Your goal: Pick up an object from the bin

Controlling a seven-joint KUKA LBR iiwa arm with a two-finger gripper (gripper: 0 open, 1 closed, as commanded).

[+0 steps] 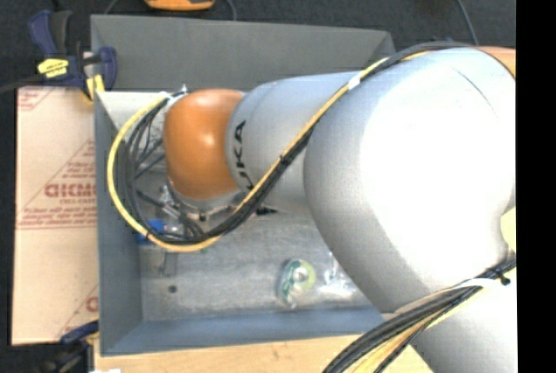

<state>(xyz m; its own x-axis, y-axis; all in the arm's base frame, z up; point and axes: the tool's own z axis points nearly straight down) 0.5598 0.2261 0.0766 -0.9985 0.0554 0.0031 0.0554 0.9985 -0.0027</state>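
My gripper [176, 219] hangs under the arm's wrist at the left side of the bin, low over the floor near the left wall. Most of it is hidden by the wrist and its cables. I see nothing held in it. A small round clear object with a greenish-yellow centre [296, 279] lies on the bin floor near the front wall, well to the right of the gripper. Just right of it lies a small clear crinkled piece [335, 276], partly hidden under the arm.
The big arm covers the middle and right of the bin and hides what lies beneath it. Bare grey floor shows along the front between the gripper and the round object. The left wall stands close to the gripper.
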